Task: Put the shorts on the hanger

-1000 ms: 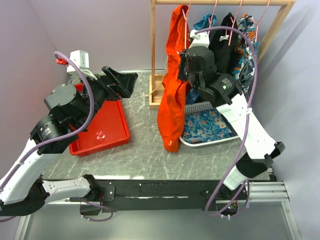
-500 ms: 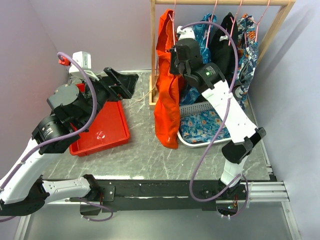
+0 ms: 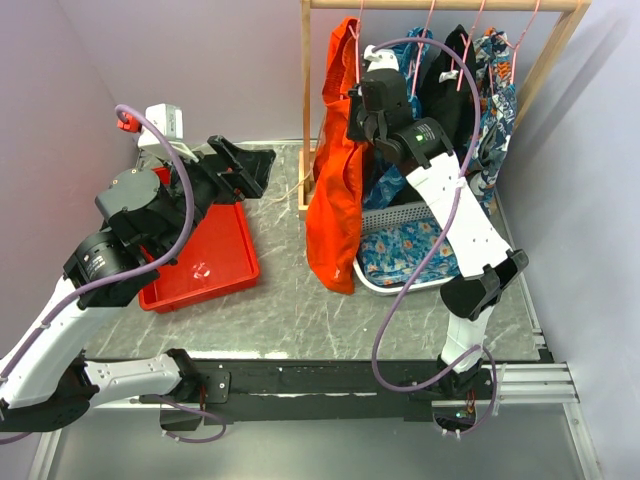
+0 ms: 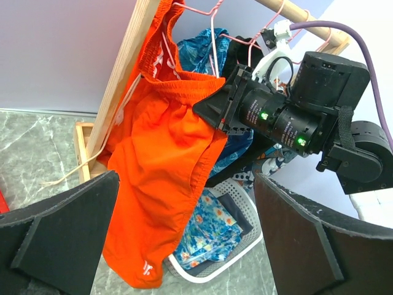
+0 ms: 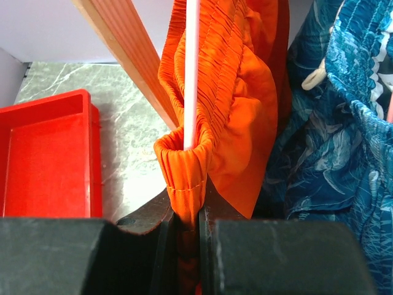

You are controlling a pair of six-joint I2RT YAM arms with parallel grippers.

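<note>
The orange-red shorts [image 3: 335, 190] hang long and limp at the rack's left end, their lower hem just above the table. Their waistband is looped round a wire of the pink hanger [image 3: 353, 35], which hangs from the top rail. My right gripper [image 3: 362, 112] is shut on a fold of the waistband [image 5: 187, 178], just below the hanger wire [image 5: 191, 74]. My left gripper [image 3: 238, 165] is open and empty above the red bin [image 3: 205, 260], facing the shorts [image 4: 163, 166]. The cream drawstring [image 4: 73, 172] trails down by the rack's post.
The pale wooden rack [image 3: 305, 110] stands at the back, with blue patterned [image 3: 495, 110] and black garments [image 3: 450, 90] on other hangers. A white basket [image 3: 385, 285] of blue clothes sits under them, right of the shorts. The wooden post [image 5: 129, 55] is close left of my right gripper.
My right arm swung left and downward with the shorts, bringing the waistband to the hanger at the rack's left end. The left arm has barely moved.
</note>
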